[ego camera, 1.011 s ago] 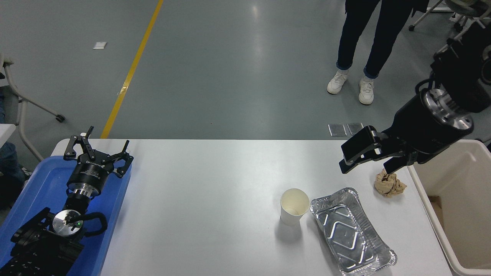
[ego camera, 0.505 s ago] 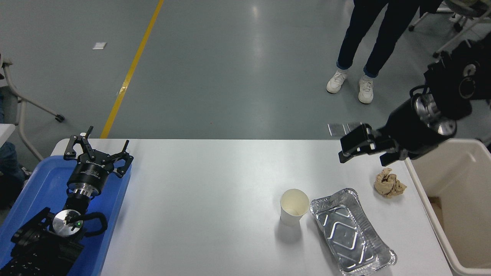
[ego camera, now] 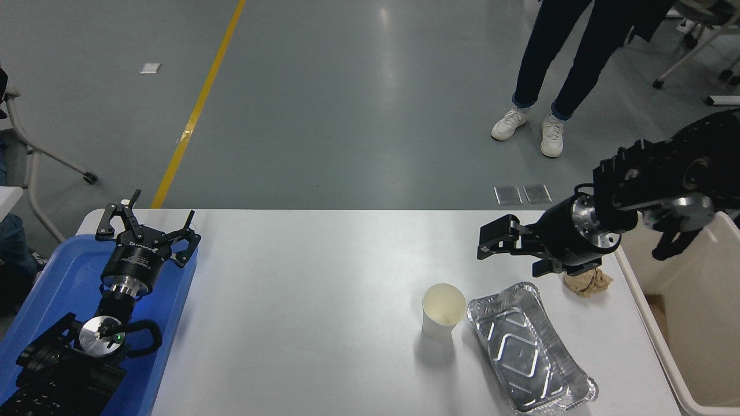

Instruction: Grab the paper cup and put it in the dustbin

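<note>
Now | right gripper (ego camera: 511,249) fingers apart, empty | paper cup (ego camera: 443,311) upright, untouched

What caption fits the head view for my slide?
Right gripper reaches over the table, open, toward the upright paper cup beside a foil tray.

paper cup (ego camera: 443,311) upright on table (ego camera: 324,277), left of foil tray (ego camera: 529,346), dustbin (ego camera: 688,323) far right

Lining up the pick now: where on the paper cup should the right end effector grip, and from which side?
Grip the paper cup across its upper wall, just under the rolled rim. It stands upright and open, and tapers downward, so the wider top probably helps resist slipping. Come from the far side, where the open right end effector already is. The foil tray crowds the cup's right side, so keep fingers off that side.
</note>
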{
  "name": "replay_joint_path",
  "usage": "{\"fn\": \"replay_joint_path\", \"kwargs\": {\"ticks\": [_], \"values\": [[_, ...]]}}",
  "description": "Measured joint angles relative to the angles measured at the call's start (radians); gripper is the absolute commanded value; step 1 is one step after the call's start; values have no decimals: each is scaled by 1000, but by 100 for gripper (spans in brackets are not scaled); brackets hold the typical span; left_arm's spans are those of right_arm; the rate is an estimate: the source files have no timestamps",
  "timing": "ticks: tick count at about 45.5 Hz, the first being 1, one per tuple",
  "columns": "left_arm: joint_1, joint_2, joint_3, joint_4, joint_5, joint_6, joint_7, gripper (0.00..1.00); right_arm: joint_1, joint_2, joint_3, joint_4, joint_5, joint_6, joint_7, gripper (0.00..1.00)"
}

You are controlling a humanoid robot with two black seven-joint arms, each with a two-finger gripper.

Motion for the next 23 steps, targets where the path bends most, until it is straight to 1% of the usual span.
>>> {"fn": "replay_joint_path", "kwargs": {"ticks": [10, 23], "values": [[0, 0, 0, 0, 0, 0, 0, 99, -157, 49, 30, -74, 20, -93, 0, 100], [0, 0, 1, 0, 1, 0, 0, 99, -293, 102, 69, -167, 58, -151, 0, 100]]}}
